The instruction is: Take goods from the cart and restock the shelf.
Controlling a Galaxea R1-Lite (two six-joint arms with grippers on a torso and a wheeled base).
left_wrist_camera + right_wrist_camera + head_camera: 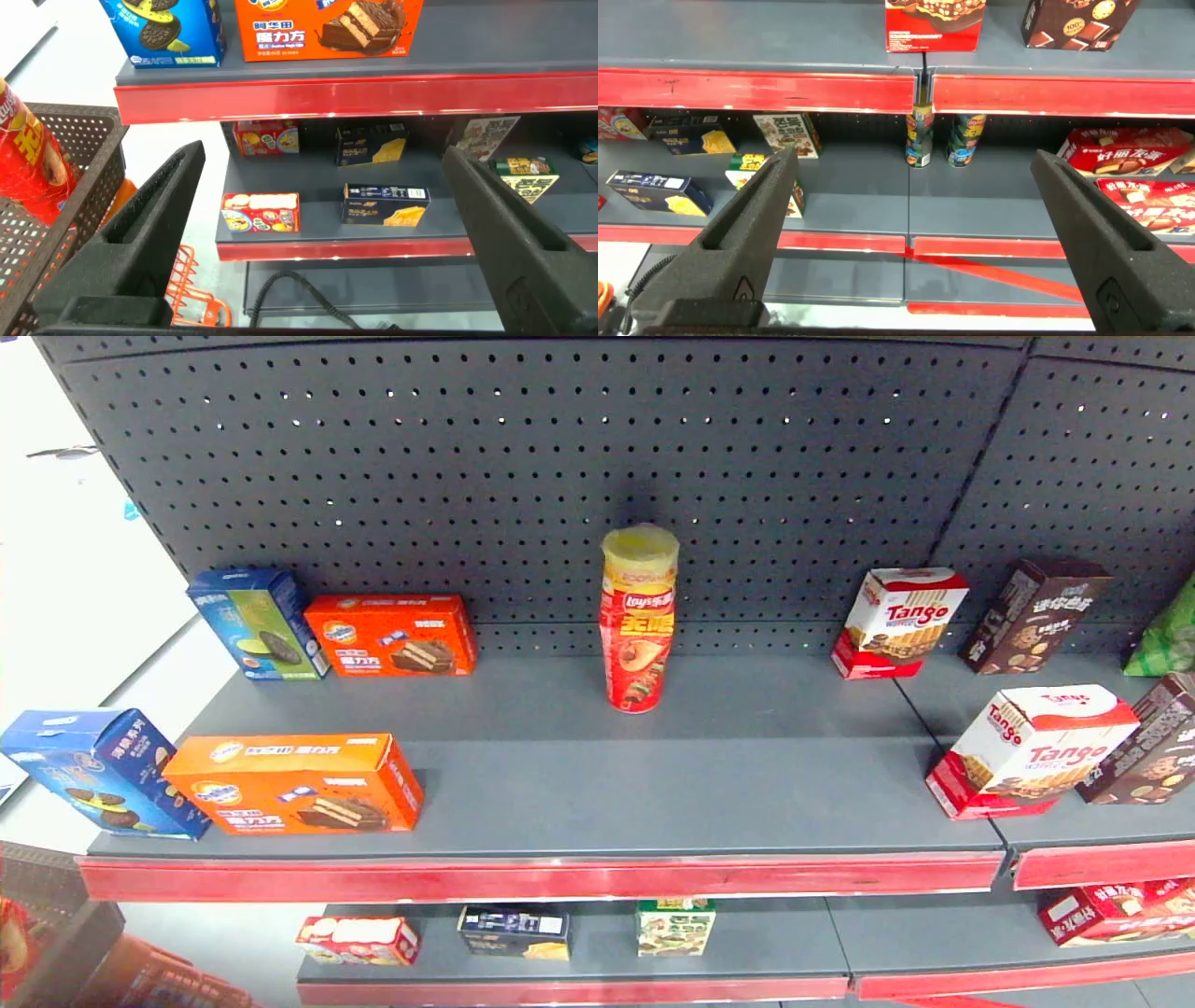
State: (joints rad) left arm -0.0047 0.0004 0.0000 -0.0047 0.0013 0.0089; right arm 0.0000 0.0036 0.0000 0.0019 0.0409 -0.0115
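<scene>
- Left claw [322, 154] gapes wide and empty, just beside the cart [93, 159].
- A red chip can [26, 140] leans inside the cart, cut off by the frame edge (its top is unseen).
- Right claw [912, 157] is spread equally wide, holding nothing.
- A chip tube [639, 616] stands upright toward the back of the shelf [579, 793], mid-row.

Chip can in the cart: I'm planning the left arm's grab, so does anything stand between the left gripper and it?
Yes: the cart's mesh wall seems to stand between the open left gripper and the can; reaching over the rim looks likelier.
</scene>
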